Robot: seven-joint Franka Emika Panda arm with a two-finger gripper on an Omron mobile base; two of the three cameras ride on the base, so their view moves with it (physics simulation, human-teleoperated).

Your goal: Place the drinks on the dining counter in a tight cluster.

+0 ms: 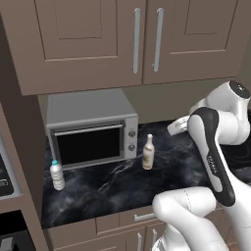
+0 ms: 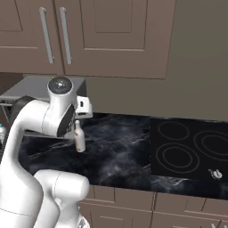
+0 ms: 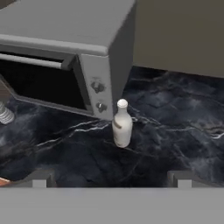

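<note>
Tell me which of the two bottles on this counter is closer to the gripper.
The slim white bottle, upright by the toaster oven's knob corner, straight ahead of the open gripper. The blue-capped water bottle stands farther off, past the oven's other end.

The white arm rises from its base, folds at a dark elbow and reaches forward, its gripper (image 3: 111, 178) held above the surface with jaws spread wide and empty, the two grey fingertips (image 3: 39, 178) standing far apart on either side.
</note>
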